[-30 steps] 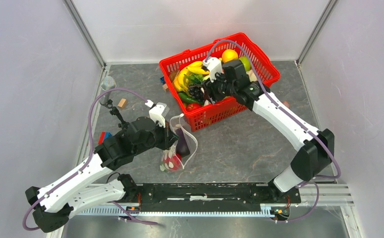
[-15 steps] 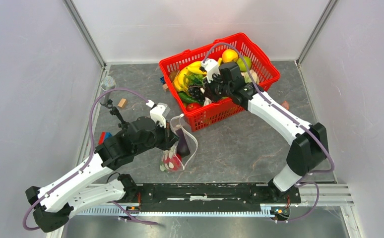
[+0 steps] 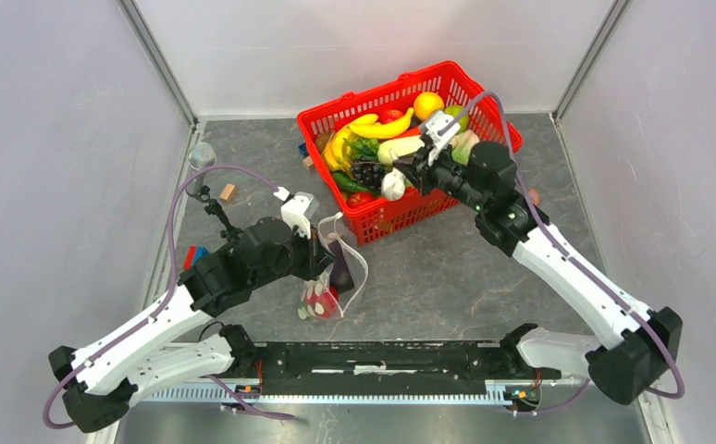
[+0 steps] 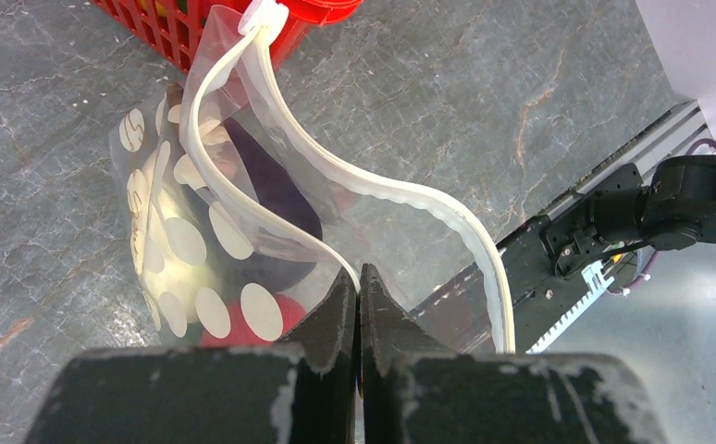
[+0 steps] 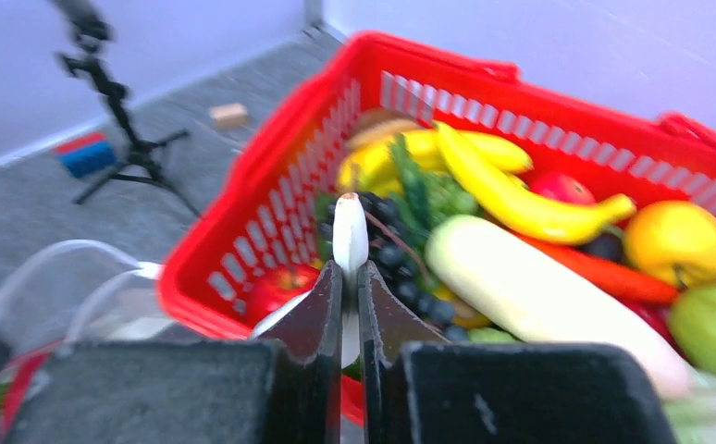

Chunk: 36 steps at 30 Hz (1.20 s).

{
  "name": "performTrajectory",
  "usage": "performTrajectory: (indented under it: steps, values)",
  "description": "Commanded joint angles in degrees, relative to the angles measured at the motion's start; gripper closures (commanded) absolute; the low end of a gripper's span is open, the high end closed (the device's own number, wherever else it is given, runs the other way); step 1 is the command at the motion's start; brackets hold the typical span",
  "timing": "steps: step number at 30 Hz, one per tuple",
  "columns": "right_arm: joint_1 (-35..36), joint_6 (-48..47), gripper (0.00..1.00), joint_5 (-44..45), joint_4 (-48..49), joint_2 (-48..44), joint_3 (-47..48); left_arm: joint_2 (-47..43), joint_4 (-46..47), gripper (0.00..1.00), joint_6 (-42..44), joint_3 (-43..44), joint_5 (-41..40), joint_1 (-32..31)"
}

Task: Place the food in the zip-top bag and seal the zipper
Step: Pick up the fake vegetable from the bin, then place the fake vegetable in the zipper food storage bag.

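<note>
Red plastic basket (image 3: 384,218), the landmark, with two arms at work. Counted inside it: one yellow citrus (image 3: 427,103), one green pear (image 5: 710,324), one long white radish (image 5: 521,296), one loose banana (image 5: 521,199) and one black grape cluster (image 5: 396,264).

The right gripper (image 5: 350,273) is clenched on one small white toy vegetable (image 5: 350,231), held over the basket's near wall.

One zip-top bag (image 4: 188,240) hangs just in front of the basket's near left corner. The left gripper (image 4: 359,277) is pinched tight on its rim. The zipper (image 4: 419,208) stands unsealed, its two strips bowed apart. Three pieces of food show plainly through the dotted film: one dark purple piece, one red piece and one pale yellow piece.

Left of the basket are two wooden blocks (image 3: 228,192) and one small black tripod (image 3: 216,211).
</note>
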Motion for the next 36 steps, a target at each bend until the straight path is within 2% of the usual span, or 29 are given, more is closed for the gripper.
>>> performTrajectory:
  steps: [1,6,10,20,24,26,27,30,31,33,36]
  values:
    - [1.51,6.12,1.0,-14.84,12.32,-3.73,-5.54,0.15,3.27,0.97,-0.32,0.17,0.19,0.27]
    - [7.41,9.88,1.0,-15.57,21.01,-8.9,-15.66,0.62,3.55,0.96,-0.44,0.52,0.41,0.24]
    - [13.29,9.6,1.0,-13.65,22.8,-9.65,-18.83,1.5,4.06,0.96,-0.33,0.94,0.66,0.26]
    - [23.05,5.51,0.98,-6.74,21.45,-5.37,-18.34,1.21,1.85,0.97,-0.54,2.51,-1.0,0.24]
    - [25.45,3.6,0.96,1.2,17.64,-2.54,-17.09,-0.2,-1.42,0.97,-0.33,3.79,-3.79,0.29]
    - [25.81,3.57,0.9,1.03,17.27,-1.55,-16.37,-1.09,-2.79,0.97,-0.2,3.8,-4.96,0.3]
    - [26.08,2.2,0.83,0.34,16.82,-1.02,-15.84,-1.37,-3.48,0.97,-0.17,3.88,-5.5,0.24]
    - [26.74,1.08,0.51,0.22,14.75,0.12,-13.57,-1.92,-5.53,0.97,-0.16,4.28,-6.64,0.24]
    - [26.71,1.07,0.45,0.78,14.38,0.22,-13.19,-2.09,-5.9,0.97,-0.21,4.35,-6.94,0.24]
    - [26.69,1.08,0.39,1.66,14.28,-0.4,-12.94,-2.52,-6.76,0.97,-0.21,4.46,-7.69,0.24]
    - [26.71,1.16,0.34,3.4,14.75,-2.3,-13.12,-3.3,-8.1,0.97,-0.05,4.88,-9.29,0.24]
